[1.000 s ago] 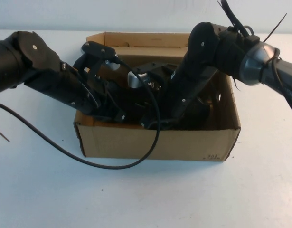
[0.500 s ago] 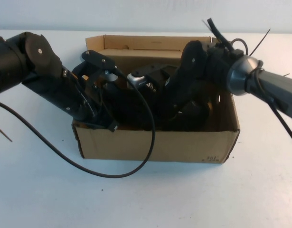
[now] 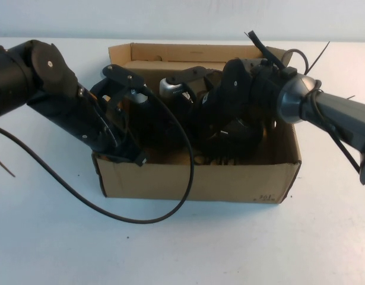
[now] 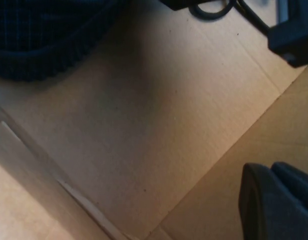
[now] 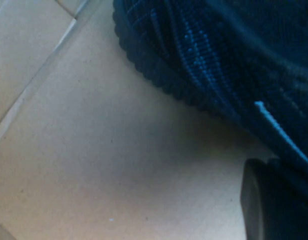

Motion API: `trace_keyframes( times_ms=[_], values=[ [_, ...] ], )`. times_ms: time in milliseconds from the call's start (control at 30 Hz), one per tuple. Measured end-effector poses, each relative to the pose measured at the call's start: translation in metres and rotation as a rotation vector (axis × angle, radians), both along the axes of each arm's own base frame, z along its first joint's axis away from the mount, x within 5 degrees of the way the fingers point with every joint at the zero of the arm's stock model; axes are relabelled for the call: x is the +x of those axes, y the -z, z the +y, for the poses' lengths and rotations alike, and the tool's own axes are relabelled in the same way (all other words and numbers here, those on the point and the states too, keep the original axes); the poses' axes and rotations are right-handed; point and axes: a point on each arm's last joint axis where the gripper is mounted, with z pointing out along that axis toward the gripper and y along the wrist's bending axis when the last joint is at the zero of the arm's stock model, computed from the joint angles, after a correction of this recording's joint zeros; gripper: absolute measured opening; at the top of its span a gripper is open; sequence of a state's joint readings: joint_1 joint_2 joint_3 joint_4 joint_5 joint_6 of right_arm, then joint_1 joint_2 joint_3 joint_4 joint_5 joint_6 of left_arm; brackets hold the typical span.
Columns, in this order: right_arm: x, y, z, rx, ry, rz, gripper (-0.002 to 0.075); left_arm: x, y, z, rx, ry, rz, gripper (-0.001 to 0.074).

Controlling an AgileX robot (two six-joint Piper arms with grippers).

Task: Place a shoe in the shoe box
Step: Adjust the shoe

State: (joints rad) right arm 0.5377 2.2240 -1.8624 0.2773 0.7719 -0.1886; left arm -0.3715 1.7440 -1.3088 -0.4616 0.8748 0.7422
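Observation:
The brown cardboard shoe box (image 3: 200, 178) stands open in the middle of the table. The black knit shoe (image 3: 238, 139) lies inside it, mostly hidden by both arms. In the left wrist view the shoe (image 4: 43, 40) rests on the box floor (image 4: 143, 125), apart from my left gripper (image 4: 271, 172), which is shut and empty. In the right wrist view the shoe (image 5: 219, 60), with its small dashes, lies right beside my right gripper (image 5: 269, 167), which is also shut. Both grippers reach down into the box, the left gripper (image 3: 161, 133) at the left, the right gripper (image 3: 200, 136) at the middle.
A black cable (image 3: 135, 217) loops from the left arm over the box's front wall onto the white table (image 3: 51, 237). The box's back flap (image 3: 188, 53) stands up behind the arms. The right arm's cables (image 3: 259, 41) stick up above the back right corner.
My right arm has moved and reached lower into the box. My left arm shifted slightly left and then held still.

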Motion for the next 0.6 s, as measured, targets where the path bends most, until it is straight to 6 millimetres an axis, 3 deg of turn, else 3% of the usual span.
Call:
trace_keyframes(
  times_ms=[367,600],
  values=[
    [-0.001,-0.004,-0.001,-0.038,-0.08,-0.045,-0.0017,0.001,0.0,0.0,-0.001,-0.002,-0.005,-0.0001],
    [-0.008,-0.039,-0.007,-0.06,-0.173,-0.129,-0.0017,0.0,-0.007,0.0,-0.001,0.006,-0.014,-0.0001]
  ],
)
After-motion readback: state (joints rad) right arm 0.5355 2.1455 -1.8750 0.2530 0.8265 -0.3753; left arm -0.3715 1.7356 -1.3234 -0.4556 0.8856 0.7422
